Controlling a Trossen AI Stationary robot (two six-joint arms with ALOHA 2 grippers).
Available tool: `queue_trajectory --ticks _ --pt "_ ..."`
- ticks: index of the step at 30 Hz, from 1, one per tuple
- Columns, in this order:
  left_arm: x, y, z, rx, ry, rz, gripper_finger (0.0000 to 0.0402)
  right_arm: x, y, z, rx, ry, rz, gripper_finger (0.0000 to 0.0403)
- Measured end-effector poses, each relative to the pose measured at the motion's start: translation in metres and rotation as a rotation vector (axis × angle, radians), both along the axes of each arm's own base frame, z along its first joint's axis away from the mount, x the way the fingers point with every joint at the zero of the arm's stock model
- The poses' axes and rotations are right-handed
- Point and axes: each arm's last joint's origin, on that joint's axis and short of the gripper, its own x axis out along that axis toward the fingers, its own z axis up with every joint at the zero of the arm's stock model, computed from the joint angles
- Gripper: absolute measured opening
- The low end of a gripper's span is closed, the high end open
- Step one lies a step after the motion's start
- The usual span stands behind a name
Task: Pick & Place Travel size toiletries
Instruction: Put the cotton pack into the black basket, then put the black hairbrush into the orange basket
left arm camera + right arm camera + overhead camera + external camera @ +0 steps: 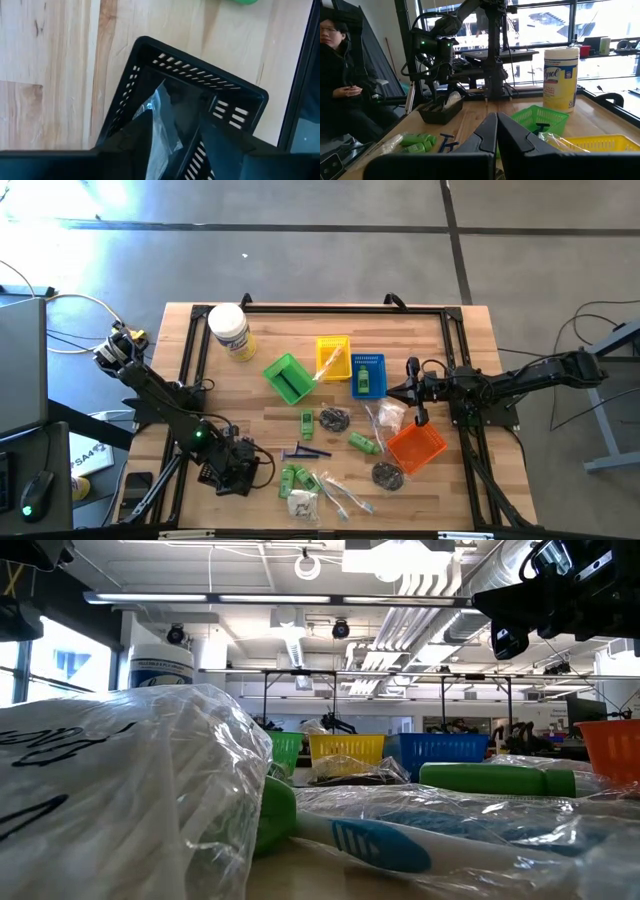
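The toiletries lie scattered on the table's near middle: green bottles (363,443) (293,477), wrapped clear toothbrushes (340,492), a white packet (302,502), dark round pieces (334,418) (388,474) and a thin dark piece (305,452). My left gripper (172,132) hangs open over the black tray (240,95) at the near left. A clear wrapped packet (159,122) shows between its fingers, inside the tray. My right gripper (496,131) is shut and empty, raised above a clear packet (385,415) beside the orange basket (416,447). My left gripper's fingers (137,135) stand on either side of the clear packet's upper end (155,107), coming from above into the black tray. Whether they touch it, I cannot tell. The packet's lower part lies in the tray.
Green (288,377), yellow (333,357) and blue (367,375) baskets stand in a row across the middle. A white jar with a yellow label (230,330) lies at the far left. A black frame edges the table. A person (340,75) sits beyond the table's left side.
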Motion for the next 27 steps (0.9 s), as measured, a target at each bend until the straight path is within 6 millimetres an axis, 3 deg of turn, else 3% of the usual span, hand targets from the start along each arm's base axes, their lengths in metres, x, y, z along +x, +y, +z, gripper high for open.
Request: queue_trajectory --ticks 12,19,27 --pt "0.0 -0.001 0.003 -0.029 0.021 0.02 0.0184 0.0 0.0 0.0 0.0 0.0 0.0 0.0003" --pt "0.007 -0.006 0.031 -0.001 -0.051 -0.033 0.0184 0.0 0.0 0.0 0.0 0.0 0.0 0.0003" --pt "0.005 -0.003 0.077 0.278 -0.327 -0.223 0.0176 0.0 0.0 0.0 0.0 0.0 0.0 0.0003"
